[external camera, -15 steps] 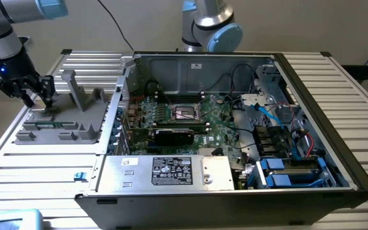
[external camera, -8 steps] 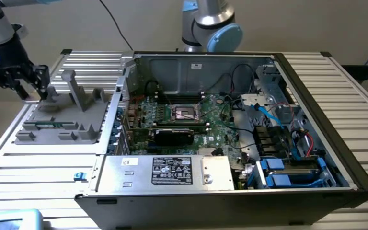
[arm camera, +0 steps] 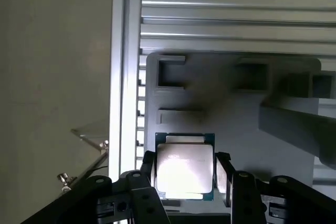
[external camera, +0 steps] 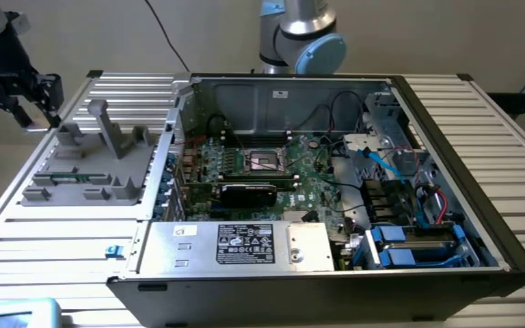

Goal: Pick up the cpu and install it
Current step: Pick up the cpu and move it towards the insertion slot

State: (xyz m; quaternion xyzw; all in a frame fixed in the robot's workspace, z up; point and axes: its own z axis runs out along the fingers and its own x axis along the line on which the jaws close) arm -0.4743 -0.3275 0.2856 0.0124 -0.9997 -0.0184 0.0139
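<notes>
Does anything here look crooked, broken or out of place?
Nothing stands out. The cpu sits square in the gripper, held above the grey tray. Inside the open computer case, the boards and cables look tidy, with nothing visibly loose or spilled.

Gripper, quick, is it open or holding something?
Gripper: closed on the cpu, a finger on each side, holding it over the grey tray.

No legible text; print on the label (external camera: pixel 249 244) of the silver box (external camera: pixel 310 247) too small.
</notes>
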